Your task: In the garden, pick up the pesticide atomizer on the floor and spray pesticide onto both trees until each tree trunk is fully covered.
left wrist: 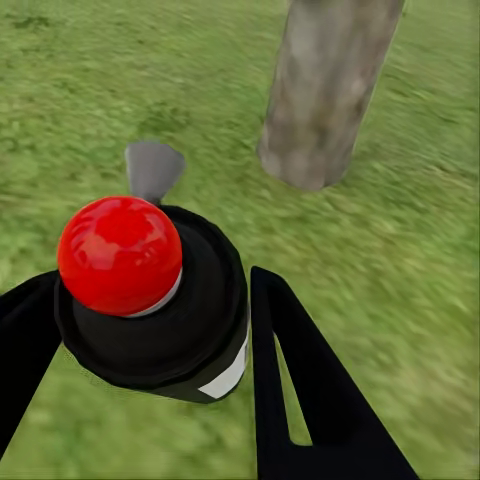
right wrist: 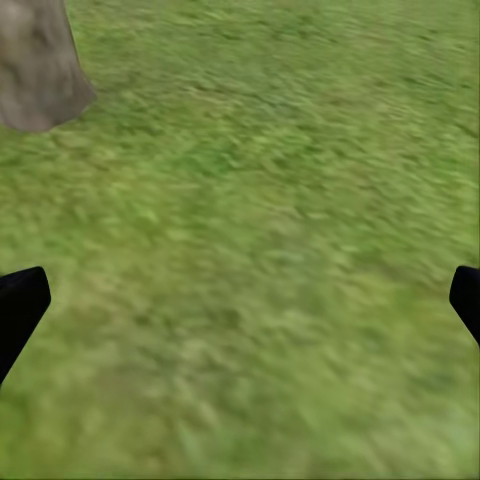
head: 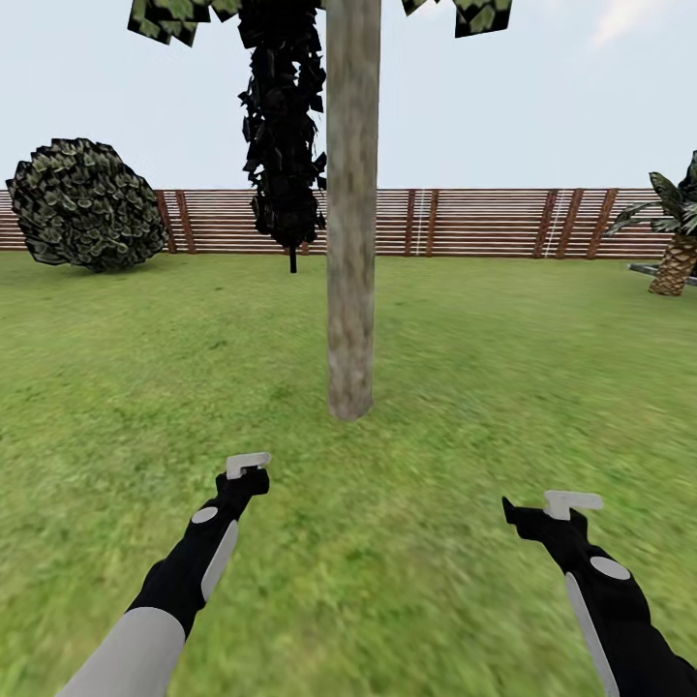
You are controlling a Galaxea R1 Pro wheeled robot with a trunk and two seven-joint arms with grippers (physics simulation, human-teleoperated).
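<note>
One of the trees stands straight ahead on the lawn, its thick pale grey-brown trunk (head: 349, 242) rising out of the picture. My left gripper (head: 247, 476) hangs low in front of the trunk and slightly to its left. In the left wrist view, my left gripper (left wrist: 155, 290) is shut on the pesticide atomizer (left wrist: 150, 300), a black body with a red round cap and a grey nozzle aimed toward the trunk base (left wrist: 325, 90). My right gripper (head: 554, 510) is open over bare grass, its fingers wide apart (right wrist: 245, 300), and the trunk base (right wrist: 35, 70) sits off to one side.
A dark thin-trunked tree (head: 286, 126) stands behind the trunk. A round bush (head: 87, 203) is at the far left and a palm-like plant (head: 676, 254) at the far right. A brown slatted fence (head: 465, 223) closes the back. Lawn (head: 465, 387) surrounds the trunk.
</note>
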